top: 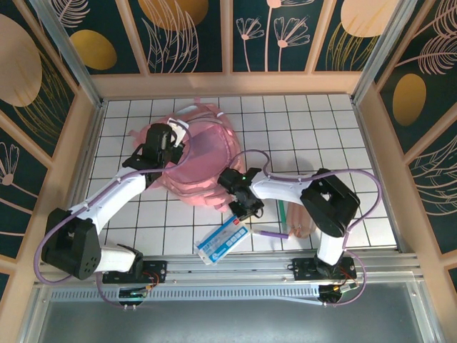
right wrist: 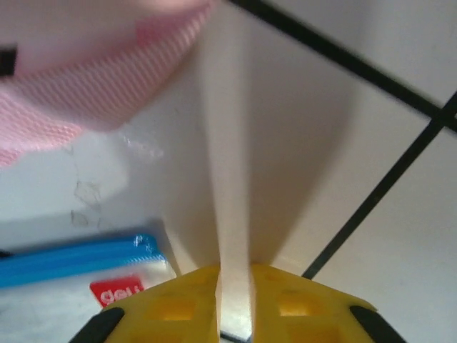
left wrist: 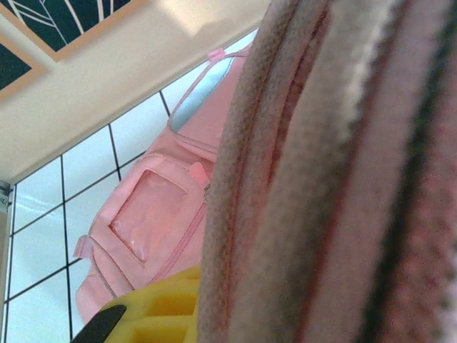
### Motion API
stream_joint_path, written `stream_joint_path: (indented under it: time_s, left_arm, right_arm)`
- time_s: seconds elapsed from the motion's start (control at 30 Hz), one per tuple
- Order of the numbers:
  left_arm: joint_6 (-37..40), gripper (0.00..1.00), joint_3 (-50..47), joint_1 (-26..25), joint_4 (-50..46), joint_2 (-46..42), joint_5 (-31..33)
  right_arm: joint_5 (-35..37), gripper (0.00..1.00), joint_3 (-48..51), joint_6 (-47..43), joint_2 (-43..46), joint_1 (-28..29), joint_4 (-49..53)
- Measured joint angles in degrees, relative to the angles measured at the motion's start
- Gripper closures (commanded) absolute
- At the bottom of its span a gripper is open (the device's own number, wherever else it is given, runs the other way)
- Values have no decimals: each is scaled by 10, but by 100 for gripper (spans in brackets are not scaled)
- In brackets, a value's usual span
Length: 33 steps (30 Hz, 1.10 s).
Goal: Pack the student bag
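Student bag (top: 203, 153) on desk (top: 321, 136). Left hand (top: 166, 141) pinches its rim, second finger hidden behind blurred fabric. Right hand (top: 248, 207), just off bag's near edge, pressed onto thin pale strip (right wrist: 228, 214), identity unclear. Clear pouch (top: 223, 241) nearby, red label (right wrist: 116, 293) reads "deli".

One student bag (top: 203, 146) sits on the surface (top: 321, 128), and beside its near right side lie one blue-topped clear packet (top: 221, 241), one green pen (top: 283, 212) and one peach-pink pouch (top: 300, 230).
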State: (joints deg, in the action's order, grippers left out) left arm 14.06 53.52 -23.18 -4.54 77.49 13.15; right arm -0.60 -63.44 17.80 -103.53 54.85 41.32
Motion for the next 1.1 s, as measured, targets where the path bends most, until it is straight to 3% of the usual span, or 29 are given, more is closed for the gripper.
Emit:
stream_joint_path:
  time_s: [0.1,0.23,0.37,0.47,0.5,0.6,0.73,0.8,0.83,1.1]
  left_arm:
    - [-7,100,-5,0,-1,-6,0]
    - [-15,100,-9,7,-4,-12,2]
    - [-23,100,-22,27,-5,-29,-6]
    - [-24,100,-31,37,-10,-43,-9]
    - [-25,100,-33,38,-11,-45,-10]
    - [-31,100,-37,38,-14,-49,-18]
    - [-37,100,-42,38,-16,-51,-28]
    - [-39,100,-45,38,-16,-52,-33]
    - [-39,100,-46,38,-16,-52,-35]
    - [-39,100,-55,38,-13,-56,-41]
  right_arm:
    - [3,80,-2,12,0,-3,-5]
    - [-33,45,-2,-51,18,-11,-49]
    - [-96,34,-2,-207,68,35,-64]
    - [-135,29,16,-377,107,91,-76]
    - [-149,13,27,-441,118,106,-76]
    - [-171,12,61,-599,130,116,-68]
    - [-175,12,93,-728,130,107,-65]
    - [-176,11,103,-763,129,107,-72]
    - [-178,1,106,-776,125,108,-77]
    - [-186,1,84,-806,61,115,-114]
